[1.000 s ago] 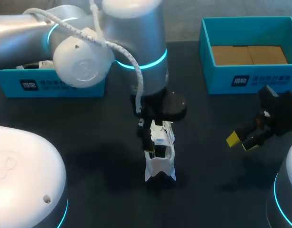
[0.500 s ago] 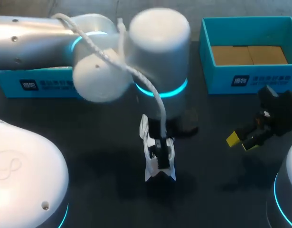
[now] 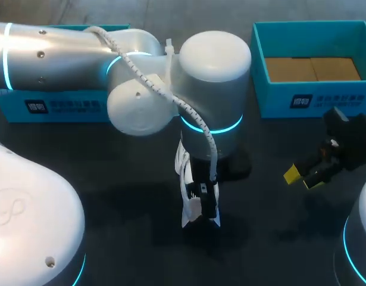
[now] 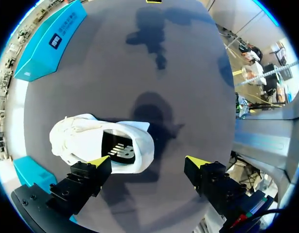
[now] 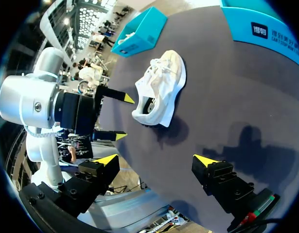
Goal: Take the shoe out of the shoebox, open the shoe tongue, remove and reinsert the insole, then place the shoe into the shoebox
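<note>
Partly under spread left hand (image 4: 148, 162), white shoe (image 4: 86, 138)

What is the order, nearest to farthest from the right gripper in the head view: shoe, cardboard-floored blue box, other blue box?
1. Cardboard-floored blue box, right side, just beyond the right gripper.
2. Shoe, mid-table.
3. Other blue box, far left.
</note>
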Action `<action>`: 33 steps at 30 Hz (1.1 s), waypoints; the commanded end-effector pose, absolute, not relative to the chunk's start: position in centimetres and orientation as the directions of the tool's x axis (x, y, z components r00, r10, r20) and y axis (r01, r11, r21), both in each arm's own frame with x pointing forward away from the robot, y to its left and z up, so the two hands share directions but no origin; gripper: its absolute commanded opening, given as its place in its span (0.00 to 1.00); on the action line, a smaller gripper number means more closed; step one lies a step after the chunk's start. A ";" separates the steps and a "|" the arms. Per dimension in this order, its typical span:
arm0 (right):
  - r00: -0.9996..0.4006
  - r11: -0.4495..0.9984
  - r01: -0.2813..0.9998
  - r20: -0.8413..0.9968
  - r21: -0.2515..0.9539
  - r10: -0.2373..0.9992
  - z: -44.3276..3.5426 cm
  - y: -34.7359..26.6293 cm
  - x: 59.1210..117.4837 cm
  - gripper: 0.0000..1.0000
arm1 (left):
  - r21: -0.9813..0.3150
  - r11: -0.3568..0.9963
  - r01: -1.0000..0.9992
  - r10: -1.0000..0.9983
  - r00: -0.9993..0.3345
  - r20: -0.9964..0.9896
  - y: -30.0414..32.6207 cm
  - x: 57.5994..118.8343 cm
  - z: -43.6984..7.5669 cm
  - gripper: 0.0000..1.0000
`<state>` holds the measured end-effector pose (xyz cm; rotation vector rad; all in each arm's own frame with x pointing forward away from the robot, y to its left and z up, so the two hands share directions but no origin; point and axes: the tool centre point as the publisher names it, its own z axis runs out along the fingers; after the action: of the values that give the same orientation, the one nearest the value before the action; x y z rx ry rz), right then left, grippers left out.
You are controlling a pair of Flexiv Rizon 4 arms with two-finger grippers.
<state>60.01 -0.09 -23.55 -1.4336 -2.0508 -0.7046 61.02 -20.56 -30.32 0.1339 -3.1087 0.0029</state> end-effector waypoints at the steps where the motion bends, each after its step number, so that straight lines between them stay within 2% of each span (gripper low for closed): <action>1: -0.291 0.298 0.948 0.683 0.111 0.670 -23.5 -0.1 59.9 1.00 | -0.014 0.997 -0.079 -0.078 -0.995 0.063 -20.3 61.6 -32.0 1.00; 19: -0.291 0.298 0.948 0.683 0.111 0.670 -23.5 -0.1 59.9 1.00 | -0.036 0.999 -0.027 -0.025 -0.998 0.061 -19.9 60.9 -36.5 1.00; 26: -0.291 0.298 0.948 0.683 0.111 0.670 -23.5 -0.1 59.9 1.00 | -0.043 0.999 -0.016 -0.013 -0.998 0.063 -20.4 61.0 -38.2 0.94; 31: -0.291 0.298 0.948 0.683 0.111 0.670 -23.5 -0.1 59.9 1.00 | -0.023 1.000 -0.016 -0.015 -0.999 0.051 -20.6 60.9 -38.9 0.80; 33: -0.291 0.298 0.948 0.683 0.111 0.670 -23.5 -0.1 59.9 1.00 | -0.027 1.000 -0.012 -0.010 -0.998 0.054 -20.6 60.8 -39.2 0.80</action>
<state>60.01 -0.09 -23.55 -1.4336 -2.0508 -0.7046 60.96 -19.87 -38.47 0.0182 -3.0857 0.0529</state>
